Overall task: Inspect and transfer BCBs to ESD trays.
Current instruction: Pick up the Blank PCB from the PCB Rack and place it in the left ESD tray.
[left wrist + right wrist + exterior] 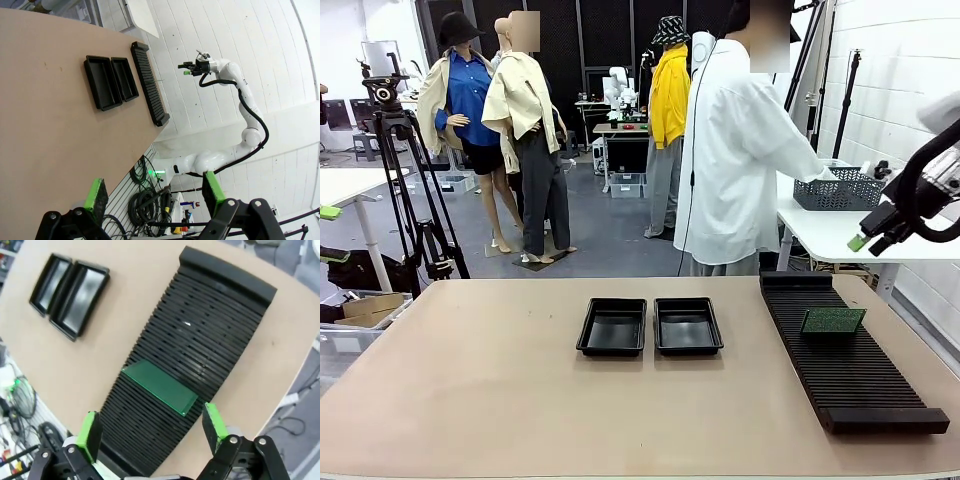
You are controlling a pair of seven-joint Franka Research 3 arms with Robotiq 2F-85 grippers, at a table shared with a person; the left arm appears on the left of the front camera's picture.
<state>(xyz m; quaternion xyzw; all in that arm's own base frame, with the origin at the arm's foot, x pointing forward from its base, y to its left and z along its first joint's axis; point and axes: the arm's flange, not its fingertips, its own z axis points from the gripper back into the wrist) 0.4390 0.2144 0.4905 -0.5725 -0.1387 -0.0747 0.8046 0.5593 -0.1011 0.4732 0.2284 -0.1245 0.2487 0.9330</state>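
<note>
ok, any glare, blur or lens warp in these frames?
Front view: even light, sharp, faint sheen in the trays. Left wrist view: rolled, wall lines bow from the wide lens. Right wrist view: small glint on the rack, board crisp, edges warped.

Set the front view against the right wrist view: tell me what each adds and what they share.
Front view adds the person in white and the grey mesh basket. Right wrist view adds cables beside the table. Both show the two black ESD trays, the ribbed rack, one green BCB in it, and the open right pincer.
</note>
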